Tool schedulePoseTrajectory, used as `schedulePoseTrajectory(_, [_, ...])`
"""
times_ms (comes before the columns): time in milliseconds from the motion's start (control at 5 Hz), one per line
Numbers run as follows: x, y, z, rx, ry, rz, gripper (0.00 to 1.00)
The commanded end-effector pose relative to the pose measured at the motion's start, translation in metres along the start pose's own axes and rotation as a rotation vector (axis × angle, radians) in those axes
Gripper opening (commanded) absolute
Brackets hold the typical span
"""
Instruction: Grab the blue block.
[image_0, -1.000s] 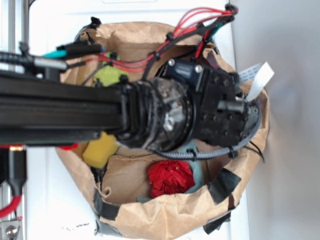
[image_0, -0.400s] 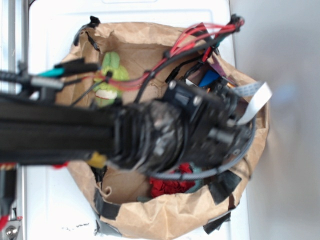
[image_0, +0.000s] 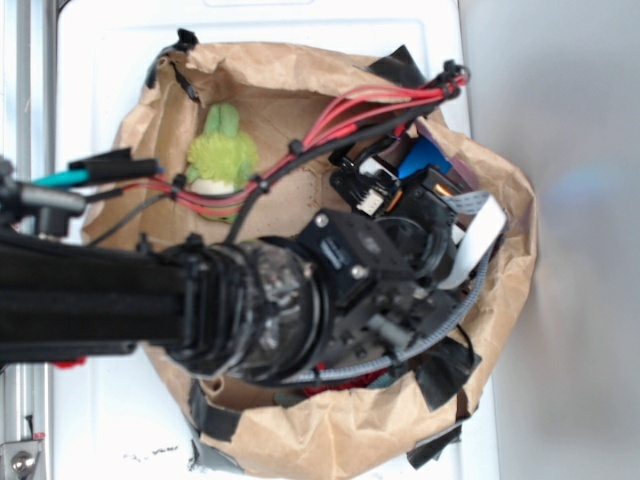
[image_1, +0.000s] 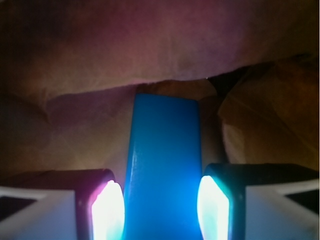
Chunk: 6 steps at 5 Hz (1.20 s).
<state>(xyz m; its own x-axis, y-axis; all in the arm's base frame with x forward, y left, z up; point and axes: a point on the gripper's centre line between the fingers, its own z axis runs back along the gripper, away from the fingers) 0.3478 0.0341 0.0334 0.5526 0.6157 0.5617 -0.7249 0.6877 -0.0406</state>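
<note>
The blue block (image_1: 162, 160) is a smooth, bright blue slab that runs away from the camera between my fingers, its far end against the brown paper. My gripper (image_1: 162, 200) has both glowing pads (image_1: 107, 210) pressed flush against the block's long sides with no gap. In the exterior view the gripper (image_0: 408, 182) is down inside the paper bag (image_0: 505, 290) at its upper right. Only a corner of the blue block (image_0: 424, 158) shows there, beside the wrist.
A green plush toy (image_0: 222, 155) lies at the bag's upper left. Red cables (image_0: 350, 110) cross over the bag's middle. The black arm (image_0: 240, 310) covers the bag's lower half. The bag's paper walls (image_1: 260, 120) crowd close on all sides.
The arm swung toward the bag's lower side and the gripper closed partway in the upper right corner. The green toy is uncovered, and the yellow sponge and red object are now hidden.
</note>
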Motion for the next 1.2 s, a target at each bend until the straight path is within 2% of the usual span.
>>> schedulePoseTrajectory(0, [0.006, 0.016, 0.046, -0.213, -0.009, -0.258, 0.00])
schedulePoseTrajectory(200, [-0.002, 0.026, 0.085, -0.270, 0.013, -0.358, 0.00])
schedulePoseTrajectory(400, [0.004, 0.031, 0.112, -0.305, 0.092, -0.403, 0.00])
schedulePoseTrajectory(600, [0.018, 0.032, 0.116, -0.332, 0.186, -0.413, 0.00])
schedulePoseTrajectory(800, [0.025, 0.030, 0.113, -0.328, 0.222, -0.417, 0.00])
schedulePoseTrajectory(1000, [0.032, 0.032, 0.101, -0.264, 0.172, -0.363, 1.00])
